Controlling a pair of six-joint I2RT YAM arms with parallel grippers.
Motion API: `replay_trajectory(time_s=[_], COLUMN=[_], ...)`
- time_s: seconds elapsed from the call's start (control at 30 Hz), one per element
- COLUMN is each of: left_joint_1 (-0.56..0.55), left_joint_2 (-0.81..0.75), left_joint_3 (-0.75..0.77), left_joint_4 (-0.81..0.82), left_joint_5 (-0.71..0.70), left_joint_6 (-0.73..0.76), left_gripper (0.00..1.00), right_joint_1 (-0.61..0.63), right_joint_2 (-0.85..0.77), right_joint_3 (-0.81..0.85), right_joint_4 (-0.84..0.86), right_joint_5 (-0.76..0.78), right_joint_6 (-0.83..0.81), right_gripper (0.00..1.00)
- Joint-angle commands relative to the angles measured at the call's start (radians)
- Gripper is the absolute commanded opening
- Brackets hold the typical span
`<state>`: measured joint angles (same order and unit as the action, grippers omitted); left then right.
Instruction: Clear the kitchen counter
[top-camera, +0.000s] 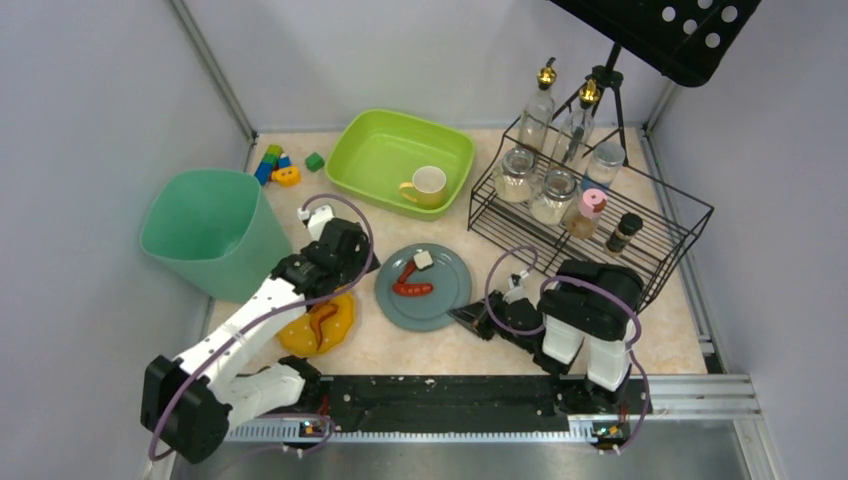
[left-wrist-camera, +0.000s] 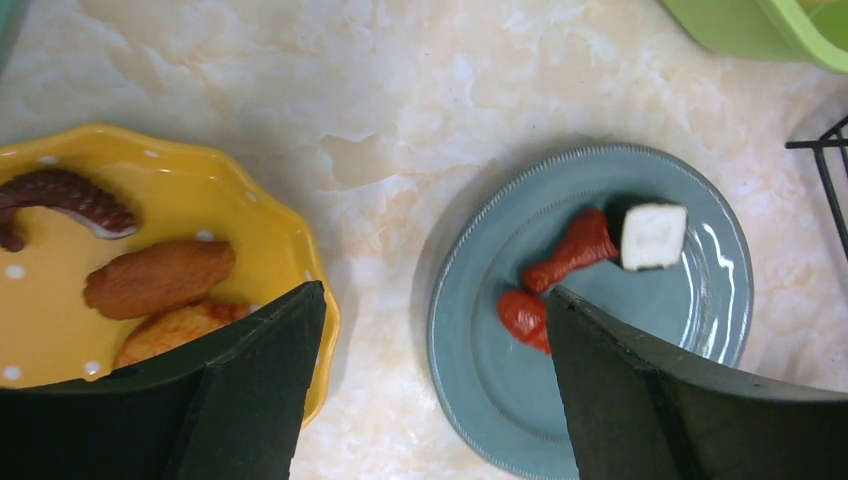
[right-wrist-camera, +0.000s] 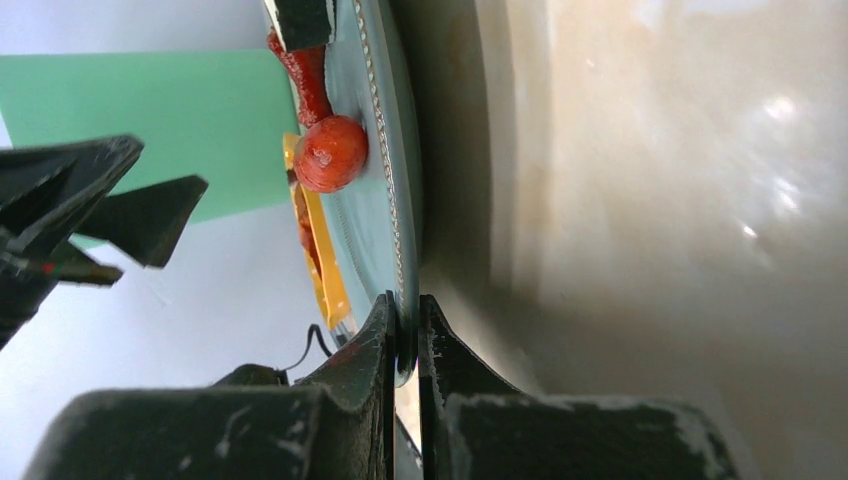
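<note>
The beige kitchen counter (top-camera: 400, 345) holds a blue-grey plate (top-camera: 440, 300) with red sausages (top-camera: 413, 289) and a white cube (top-camera: 423, 259). My right gripper (top-camera: 472, 318) is shut on the plate's near right rim. The right wrist view shows its jaws (right-wrist-camera: 404, 310) pinching the rim of the plate (right-wrist-camera: 375, 220). My left gripper (top-camera: 352, 262) is open and empty above the gap between the blue plate and a yellow plate (top-camera: 335, 325). In the left wrist view, my left gripper (left-wrist-camera: 435, 290) hangs between the yellow plate (left-wrist-camera: 270, 230) with its tentacle (left-wrist-camera: 70, 195) and the blue plate (left-wrist-camera: 480, 340).
A green bin (top-camera: 215, 230) stands at the left. A green tub (top-camera: 400, 150) at the back holds a mug (top-camera: 428, 185). Toy blocks (top-camera: 275, 165) lie beside it. A wire rack (top-camera: 590, 215) with jars and bottles stands at the right. A black rail (top-camera: 440, 400) runs along the near edge.
</note>
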<state>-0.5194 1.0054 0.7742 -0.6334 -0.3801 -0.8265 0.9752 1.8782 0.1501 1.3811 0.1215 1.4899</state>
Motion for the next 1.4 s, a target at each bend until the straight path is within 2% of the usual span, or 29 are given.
replay_trajectory(time_s=[0.0,0.07,0.27,0.37,0.6,0.77,0.9,1.07,1.2,1.37], left_joint_1=[0.003,0.004,0.012,0.012,0.019,0.021,0.022,0.022,0.021,0.022], left_joint_2=[0.098,0.142,0.292,0.357,0.402,0.404,0.394,0.36,0.351,0.401], left_joint_3=[-0.012,-0.015,-0.006,-0.002,-0.031,-0.068,-0.123,-0.176,-0.19,-0.16], left_joint_4=[0.14,0.172,0.262,0.286,0.337,0.386,0.464,0.512,0.531,0.514], left_joint_5=[0.005,0.002,0.064,0.093,0.122,0.172,0.22,0.23,0.253,0.321], left_joint_6=[-0.057,-0.065,-0.08,-0.088,-0.089,-0.085,-0.089,-0.088,-0.086,-0.064], left_gripper=[0.84,0.8,0.6,0.55,0.55,0.53,0.48,0.48,0.48,0.47], right_joint_1=[0.024,0.024,0.026,0.027,0.027,0.026,0.027,0.028,0.026,0.027], right_joint_2=[-0.018,-0.018,-0.018,-0.016,0.029,0.118,0.13,0.104,0.142,0.18], right_joint_3=[-0.088,-0.116,-0.18,-0.187,-0.233,-0.278,-0.289,-0.295,-0.262,-0.234], right_joint_4=[0.08,0.109,0.157,0.165,0.245,0.339,0.342,0.342,0.343,0.343], right_joint_5=[0.005,0.0,0.003,-0.008,-0.017,-0.02,-0.019,-0.008,-0.022,-0.03], right_joint_6=[-0.027,-0.025,-0.027,-0.037,-0.042,-0.023,-0.032,-0.044,-0.035,-0.019], right_gripper=[0.0,0.0,0.0,0.0,0.0,0.0,0.0,0.0,0.0,0.12])
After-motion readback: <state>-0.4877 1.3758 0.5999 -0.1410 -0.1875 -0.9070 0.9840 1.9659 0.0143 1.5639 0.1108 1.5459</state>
